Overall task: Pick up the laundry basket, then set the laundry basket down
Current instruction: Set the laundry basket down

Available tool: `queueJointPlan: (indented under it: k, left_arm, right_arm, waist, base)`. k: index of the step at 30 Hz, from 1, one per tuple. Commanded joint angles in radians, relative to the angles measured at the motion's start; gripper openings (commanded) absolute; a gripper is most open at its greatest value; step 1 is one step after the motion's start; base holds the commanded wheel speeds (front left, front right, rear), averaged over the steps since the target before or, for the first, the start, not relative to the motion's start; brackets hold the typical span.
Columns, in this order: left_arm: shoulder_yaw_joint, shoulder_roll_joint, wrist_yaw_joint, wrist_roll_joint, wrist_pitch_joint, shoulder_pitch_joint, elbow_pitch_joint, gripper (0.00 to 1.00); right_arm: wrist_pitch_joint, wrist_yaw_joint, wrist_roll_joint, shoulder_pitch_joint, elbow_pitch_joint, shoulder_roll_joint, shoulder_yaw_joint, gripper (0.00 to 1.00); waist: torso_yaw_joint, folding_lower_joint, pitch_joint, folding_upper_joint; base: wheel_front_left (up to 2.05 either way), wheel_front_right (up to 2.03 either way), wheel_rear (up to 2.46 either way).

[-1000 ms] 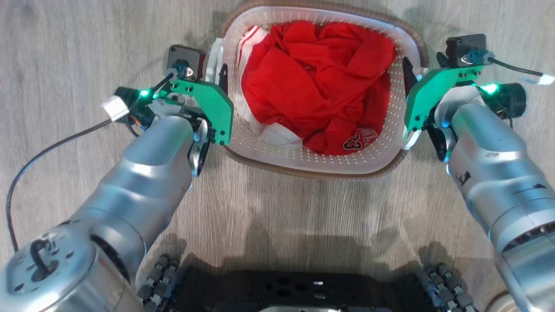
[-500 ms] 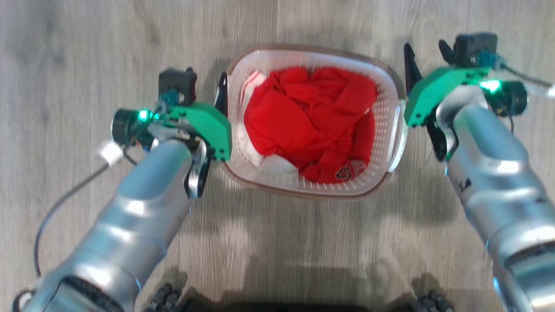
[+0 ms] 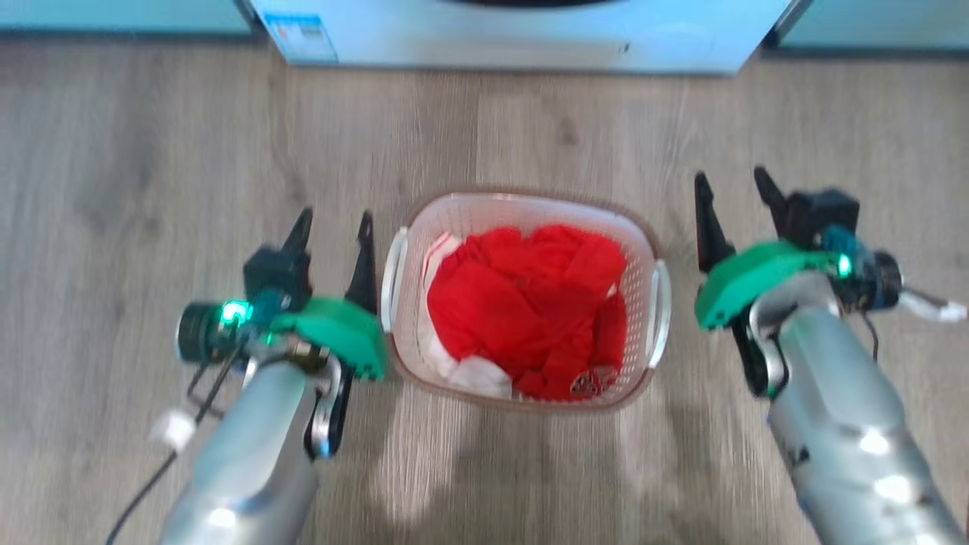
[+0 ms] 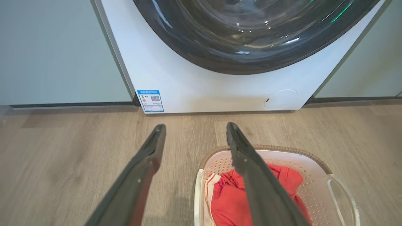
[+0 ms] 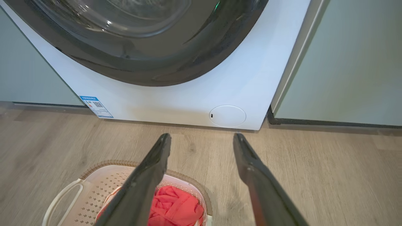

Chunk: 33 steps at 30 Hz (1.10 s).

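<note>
Both end effectors have come off the handles they flanked a second ago, and the head camera has lifted to take in a washing machine (image 3: 522,38): the laundry basket (image 3: 522,216) sits on the wooden floor (image 3: 151,151) straight ahead of the robot, its white perforated walls and brown rim ringing a heap of red clothing (image 3: 530,303) with white fabric at its left side. The left end effector (image 3: 335,219) hangs just beside the left handle (image 3: 391,276), fingers spread and empty. The right end effector (image 3: 730,178) stands a little apart from the right handle (image 3: 663,303), floor showing between, fingers likewise spread and empty. Beyond the basket, the white machine shows a dark round door (image 4: 251,31) and a blue label (image 3: 301,34)
</note>
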Motion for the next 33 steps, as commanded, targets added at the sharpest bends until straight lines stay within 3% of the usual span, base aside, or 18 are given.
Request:
queueJointPlan:
  k: [1, 16, 33]
  left_arm:
    - [0.059, 0.017, -0.009, 0.03, -0.005, 0.029, -0.061, 1.0]
    - [0.246, -0.016, -0.042, 0.16, -0.005, 0.353, -0.325, 1.0]
    - [0.317, -0.035, -0.071, 0.191, -0.005, 0.555, -0.474, 1.0]
  right_arm:
    - [-0.012, 0.007, 0.005, 0.041, -0.064, 0.017, 0.016, 1.0]
    - [-0.012, 0.007, 0.027, 0.334, -0.347, 0.017, 0.033, 1.0]
    - [-0.012, 0.007, 0.024, 0.541, -0.505, 0.017, -0.023, 1.0]
  waist:
    - [-0.006, 0.0002, -0.074, -0.0001]
    - [-0.012, 0.0002, -0.276, -0.0001]
    - [-0.051, 0.0002, -0.384, -0.0001]
  base:
    - [0.0, 0.0, 0.0]
    - [0.0, 0.0, 0.0]
    - [0.0, 0.0, 0.0]
